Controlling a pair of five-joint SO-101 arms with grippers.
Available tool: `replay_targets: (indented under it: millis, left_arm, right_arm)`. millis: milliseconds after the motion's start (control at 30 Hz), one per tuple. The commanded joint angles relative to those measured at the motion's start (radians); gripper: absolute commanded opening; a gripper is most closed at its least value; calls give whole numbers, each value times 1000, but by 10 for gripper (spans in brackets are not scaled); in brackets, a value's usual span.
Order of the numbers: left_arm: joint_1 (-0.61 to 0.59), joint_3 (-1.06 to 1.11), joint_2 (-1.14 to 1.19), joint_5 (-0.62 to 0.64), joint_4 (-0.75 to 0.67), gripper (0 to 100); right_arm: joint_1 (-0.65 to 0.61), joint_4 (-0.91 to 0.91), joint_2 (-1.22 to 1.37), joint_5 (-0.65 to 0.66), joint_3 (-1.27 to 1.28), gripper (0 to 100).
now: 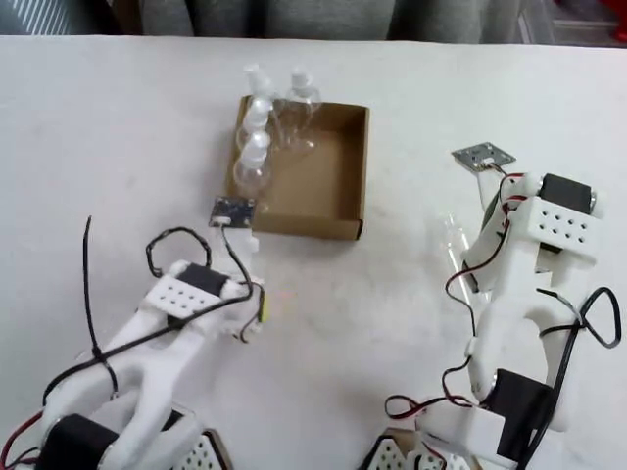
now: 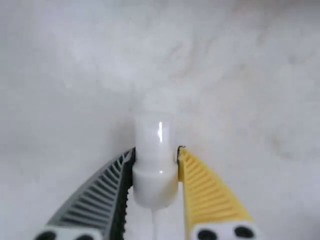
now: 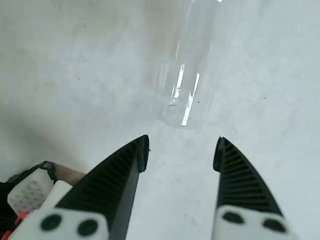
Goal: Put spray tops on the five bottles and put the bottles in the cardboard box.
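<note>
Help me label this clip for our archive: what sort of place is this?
Probably a robotics lab bench or hobby workstation, not a factory: two white plastic robot arms with exposed wiring stand at a plain white table, beside a brown cardboard box holding clear plastic bottles.

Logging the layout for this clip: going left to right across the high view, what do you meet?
Left arm → cardboard box → loose clear bottle → right arm.

high view looks down over table (image 1: 98, 117); wrist views close above it.
</note>
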Motion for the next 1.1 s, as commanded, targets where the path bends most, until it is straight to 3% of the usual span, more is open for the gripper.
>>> replay_targets:
  millis: [0,300,500,767,1067]
  left_arm:
    - [-91,-17,-76,-118,23,22]
    - [-133,-18,-76,-137,21,21]
    - [-136,-18,-76,-137,21,21]
    - [-137,-18,-76,-137,21,21]
    - [-137,3,-77,-137,-29,21]
  right_arm:
    - [5,5,-2,2,-140,186]
    - [-27,-19,-2,0,-95,196]
    - [-97,-133,-2,-71,0,331]
    - [-133,-314,10,-77,130,346]
    - [-140,-420,321,-77,23,345]
